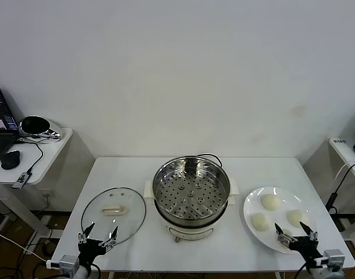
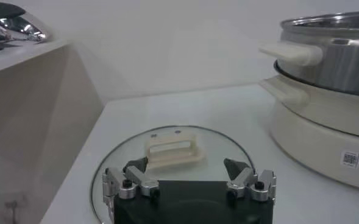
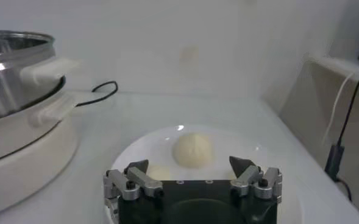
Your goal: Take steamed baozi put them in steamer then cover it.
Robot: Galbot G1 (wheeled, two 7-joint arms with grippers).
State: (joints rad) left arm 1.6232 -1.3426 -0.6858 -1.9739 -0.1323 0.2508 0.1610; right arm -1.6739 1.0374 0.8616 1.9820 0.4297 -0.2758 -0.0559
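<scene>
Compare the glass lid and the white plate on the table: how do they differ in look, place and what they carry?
The glass lid is clear with a metal rim; the white plate is opaque. The lid lies on the steamer's left side, before the open left hand; the plate lies on its right side, before the open right hand. The lid bears only its cream handle; the plate carries the baozi. Both are round and rest flat on the table.

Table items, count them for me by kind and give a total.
Small round cream-white dough buns: 4
Flat white plate: 1
Round shiny stainless-steel steamer pot: 1
Round clear glass lid: 1
Total: 7
</scene>
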